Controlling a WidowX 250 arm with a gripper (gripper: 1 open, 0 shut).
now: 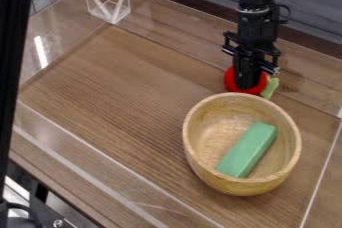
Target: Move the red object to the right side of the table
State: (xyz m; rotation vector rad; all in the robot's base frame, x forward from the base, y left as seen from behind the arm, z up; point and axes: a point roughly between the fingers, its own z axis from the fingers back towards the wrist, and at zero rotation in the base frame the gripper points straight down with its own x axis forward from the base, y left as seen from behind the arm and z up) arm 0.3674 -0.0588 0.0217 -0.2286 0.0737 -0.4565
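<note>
The red object (235, 78) rests on the table (120, 82) toward the far right, just behind the bowl. Its pale green stub (271, 87) points right. My gripper (253, 80) comes almost straight down onto it. The dark fingers are closed over its middle, and red shows on both sides of them. The fingertips themselves are hidden against the toy.
A round light wooden bowl (201, 122) holding a green rectangular block (249, 149) stands directly in front of the gripper. Low clear acrylic walls edge the table, with a clear folded piece (107, 7) at the far left corner. The right wall runs close beside the bowl.
</note>
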